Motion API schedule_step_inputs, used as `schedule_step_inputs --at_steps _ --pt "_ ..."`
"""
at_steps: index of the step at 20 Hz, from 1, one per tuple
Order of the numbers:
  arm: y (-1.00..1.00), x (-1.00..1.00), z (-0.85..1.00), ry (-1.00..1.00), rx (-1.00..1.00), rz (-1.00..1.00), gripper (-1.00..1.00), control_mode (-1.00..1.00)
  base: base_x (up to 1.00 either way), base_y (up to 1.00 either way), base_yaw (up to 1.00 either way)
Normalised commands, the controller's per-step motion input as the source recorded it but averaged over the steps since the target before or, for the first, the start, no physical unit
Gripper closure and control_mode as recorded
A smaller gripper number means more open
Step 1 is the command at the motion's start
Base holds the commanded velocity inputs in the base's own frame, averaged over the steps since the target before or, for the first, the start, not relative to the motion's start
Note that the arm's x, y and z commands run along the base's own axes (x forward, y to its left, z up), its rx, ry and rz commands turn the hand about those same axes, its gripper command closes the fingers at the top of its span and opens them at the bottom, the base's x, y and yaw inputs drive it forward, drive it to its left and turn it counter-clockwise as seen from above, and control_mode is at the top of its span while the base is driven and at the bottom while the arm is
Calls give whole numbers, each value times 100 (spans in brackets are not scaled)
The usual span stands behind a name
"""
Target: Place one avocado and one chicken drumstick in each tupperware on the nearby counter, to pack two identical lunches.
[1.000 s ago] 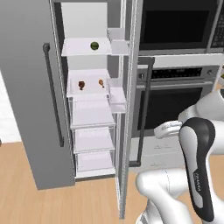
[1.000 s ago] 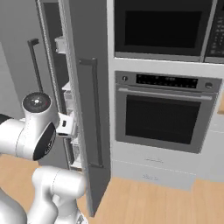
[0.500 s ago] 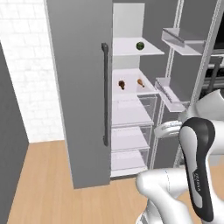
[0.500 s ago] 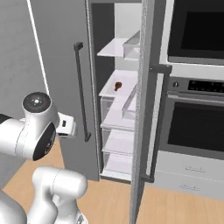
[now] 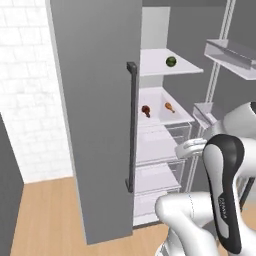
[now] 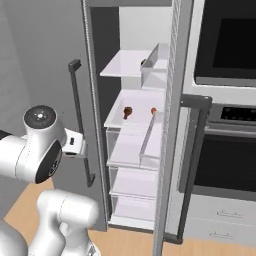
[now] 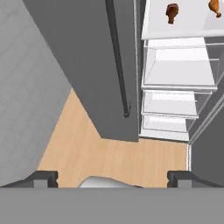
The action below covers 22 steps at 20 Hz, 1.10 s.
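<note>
The fridge stands open. A dark green avocado (image 5: pixel 171 61) rests on its upper shelf. One shelf lower lie a dark reddish-brown chicken drumstick (image 5: pixel 145 110) (image 6: pixel 127 112) (image 7: pixel 172 12) and a lighter orange one (image 5: pixel 169 106) (image 6: pixel 153 111) (image 7: pixel 214 5). My gripper (image 7: pixel 111 177) is open and holds nothing. It hangs in front of the fridge, well short of the shelves, and looks down along the left door to the floor. The tupperware and the counter are out of view.
The grey left fridge door (image 5: pixel 95 115) with its dark vertical handle (image 5: pixel 131 125) stands close on the left. The right door (image 6: pixel 172 125) carries clear bins. Clear drawers (image 7: pixel 177 70) sit below the drumstick shelf. A wall oven (image 6: pixel 230 150) is to the right, and below is wooden floor (image 7: pixel 109 153).
The whole picture has shifted, so the base has moved: the fridge now looks nearer and its inside sits further right in the left base view. The gripper stays open.
</note>
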Motion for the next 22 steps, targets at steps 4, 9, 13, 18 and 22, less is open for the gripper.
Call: schedule_step_inputs --at_steps 4,9,13,18,22 --pt "0 0 0 0 0 0 -100 100 97 -11 -16" --pt "0 0 0 0 0 0 -100 100 57 -31 -15" --pt "0 0 0 0 0 0 -100 100 4 -31 -4" --pt "0 0 0 0 0 0 -100 100 37 -3 0" --pt "0 39 -10 0 0 0 -100 -100 11 0 0"
